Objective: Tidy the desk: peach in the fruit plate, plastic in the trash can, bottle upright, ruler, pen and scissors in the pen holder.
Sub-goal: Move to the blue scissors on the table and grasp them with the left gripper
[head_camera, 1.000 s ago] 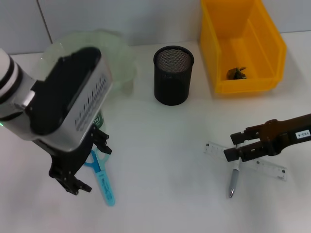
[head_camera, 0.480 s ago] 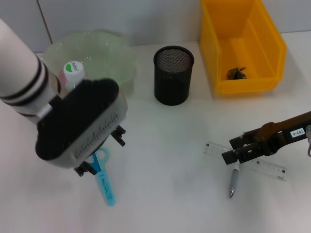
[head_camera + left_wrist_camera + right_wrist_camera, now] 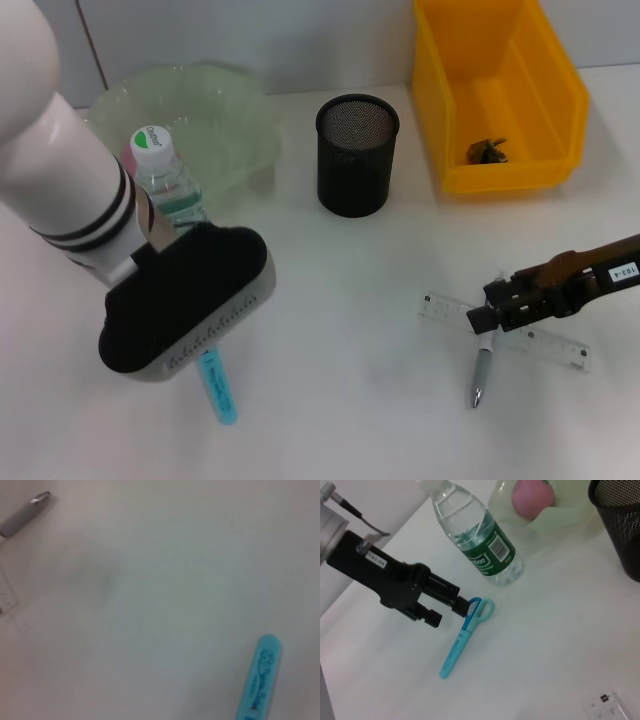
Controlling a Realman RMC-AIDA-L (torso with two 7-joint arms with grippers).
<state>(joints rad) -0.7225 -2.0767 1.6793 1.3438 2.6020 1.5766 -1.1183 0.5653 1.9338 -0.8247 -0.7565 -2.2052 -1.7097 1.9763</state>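
Jaws first: from the head view, the right gripper (image 3: 480, 318) hovers wide open over the pen (image 3: 482, 368) where it crosses the ruler (image 3: 505, 331), nothing clamped that I can see; the left gripper's jaws hide beneath its arm. Left wrist view: the scissors (image 3: 259, 680) sheath, the pen and a ruler corner. Right wrist view: left gripper (image 3: 451, 605) wide open at the scissors' handle loops, long axis running away from it, beside the upright bottle (image 3: 479, 538).

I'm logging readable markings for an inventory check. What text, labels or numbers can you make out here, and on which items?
Bottle green label: white lettering and a barcode, too blurred to read.
Bottle cap: green-and-white print, unreadable.
Scissors blue sheath: dark script, illegible.
Right gripper white tag: digits, unreadable.
Left gripper tag: unreadable.
Ruler: markings too small.
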